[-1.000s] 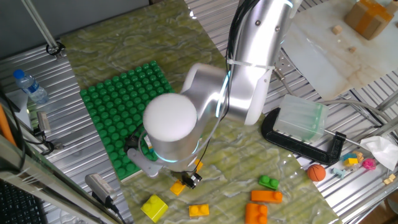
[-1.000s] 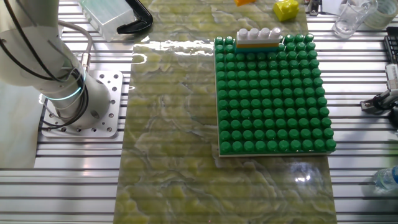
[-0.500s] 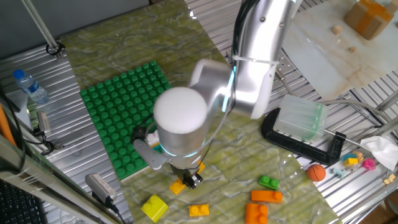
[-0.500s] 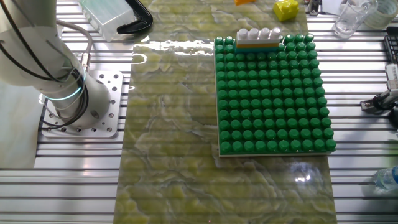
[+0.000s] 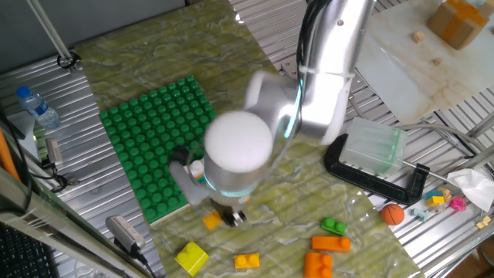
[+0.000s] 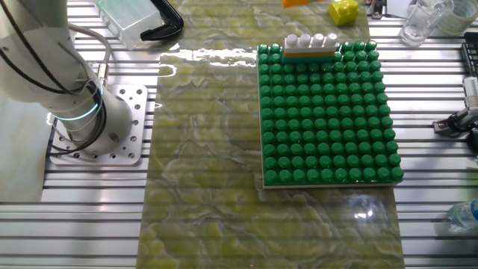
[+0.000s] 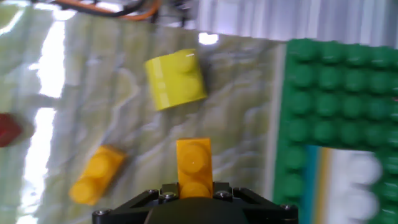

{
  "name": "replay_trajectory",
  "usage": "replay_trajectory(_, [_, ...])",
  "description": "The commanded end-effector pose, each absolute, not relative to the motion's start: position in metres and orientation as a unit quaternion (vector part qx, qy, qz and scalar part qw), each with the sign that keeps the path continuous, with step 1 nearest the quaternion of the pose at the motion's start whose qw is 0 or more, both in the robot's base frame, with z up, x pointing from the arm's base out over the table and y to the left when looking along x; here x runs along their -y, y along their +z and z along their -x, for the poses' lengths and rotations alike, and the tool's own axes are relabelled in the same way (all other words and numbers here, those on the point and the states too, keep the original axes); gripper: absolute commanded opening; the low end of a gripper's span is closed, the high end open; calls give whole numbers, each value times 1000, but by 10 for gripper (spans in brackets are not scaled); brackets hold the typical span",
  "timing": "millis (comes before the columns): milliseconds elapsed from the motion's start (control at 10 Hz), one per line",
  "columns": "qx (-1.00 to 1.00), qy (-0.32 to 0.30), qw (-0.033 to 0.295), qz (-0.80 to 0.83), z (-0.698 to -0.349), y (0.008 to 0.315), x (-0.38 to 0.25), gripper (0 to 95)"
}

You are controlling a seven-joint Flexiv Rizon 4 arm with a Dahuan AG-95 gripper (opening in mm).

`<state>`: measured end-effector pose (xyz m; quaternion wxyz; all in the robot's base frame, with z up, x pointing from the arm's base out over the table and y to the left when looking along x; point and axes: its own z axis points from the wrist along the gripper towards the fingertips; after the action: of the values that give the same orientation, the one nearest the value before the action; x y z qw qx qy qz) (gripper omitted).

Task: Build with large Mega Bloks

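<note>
Overhead, the silver arm bends down over the marbled mat on the slatted bench, its round white wrist hiding most of the tool. The green studded baseplate lies on the mat; at its far edge in the other fixed view a white four-stud brick sits on an orange brick, pressed onto the plate. A clear plastic box rests against a black clamp off the mat. Loose bricks lie on the mat near the baseplate: a yellow brick, an orange two-stud brick, a longer orange brick, another orange brick at the picture's edge, and a small green brick. In the hand view, an orange-yellow brick stands straight ahead of the tool, its near end hidden behind the black housing; the fingers pinch it. A small orange ball lies beyond the mat.
</note>
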<state>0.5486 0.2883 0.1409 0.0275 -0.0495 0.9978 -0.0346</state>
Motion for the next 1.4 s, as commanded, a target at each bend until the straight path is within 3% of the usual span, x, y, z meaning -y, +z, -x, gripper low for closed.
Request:
replay_trajectory(100, [-996,2,20,84,-547,161,-260,0])
replay_trajectory(500, [-994,0,12,105,-555,181,-239,0])
replay_trajectory(1000, [-998,-2,46,44,-555,181,-239,0])
replay_trajectory(1400, [-998,-6,29,54,-574,194,-214,0])
